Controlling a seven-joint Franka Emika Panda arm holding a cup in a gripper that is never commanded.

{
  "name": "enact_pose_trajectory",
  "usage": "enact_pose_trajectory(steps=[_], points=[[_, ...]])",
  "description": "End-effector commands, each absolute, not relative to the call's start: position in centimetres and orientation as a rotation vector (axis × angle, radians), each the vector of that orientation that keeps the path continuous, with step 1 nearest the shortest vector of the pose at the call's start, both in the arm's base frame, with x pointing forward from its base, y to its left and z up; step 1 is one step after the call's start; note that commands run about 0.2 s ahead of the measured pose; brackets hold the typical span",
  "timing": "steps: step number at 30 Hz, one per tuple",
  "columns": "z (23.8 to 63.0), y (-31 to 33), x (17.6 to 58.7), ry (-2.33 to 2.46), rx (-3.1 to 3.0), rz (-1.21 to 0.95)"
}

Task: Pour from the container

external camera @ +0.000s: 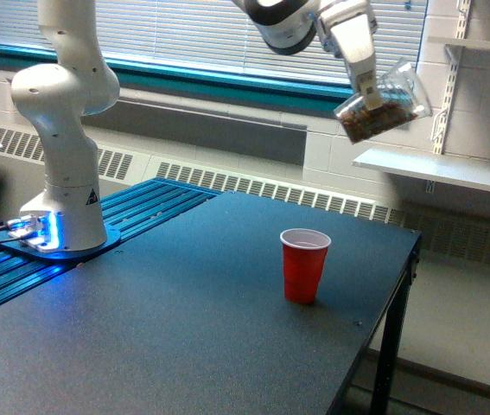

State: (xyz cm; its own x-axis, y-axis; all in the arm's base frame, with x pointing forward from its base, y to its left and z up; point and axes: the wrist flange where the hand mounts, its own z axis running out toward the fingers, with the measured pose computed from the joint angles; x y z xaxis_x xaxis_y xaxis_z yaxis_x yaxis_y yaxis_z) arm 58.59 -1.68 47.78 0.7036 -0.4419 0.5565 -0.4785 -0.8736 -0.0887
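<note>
Clear cup (pixel 383 105) with brown bits sits pinched in our gripper (pixel 368 90), tilted, high up. Red cup (pixel 304 264) stands well below and a bit to the exterior view's left. We reckon we're on approach: line up overhead, then tip.

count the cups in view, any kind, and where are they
2. The red cup stands upright on the table, toward the exterior view's right. The clear container, brown contents inside, is held tilted in the gripper high above. None seems hidden.
</note>
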Motion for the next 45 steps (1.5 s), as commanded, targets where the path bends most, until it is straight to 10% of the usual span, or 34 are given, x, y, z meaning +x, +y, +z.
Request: enact_pose_trajectory(steps=[1, 45], points=[[47.3, -1.3, 56.8, -0.739, 2.833, 0.927], [35.2, -0.8, 46.5, -0.428, 2.878, 0.662]])
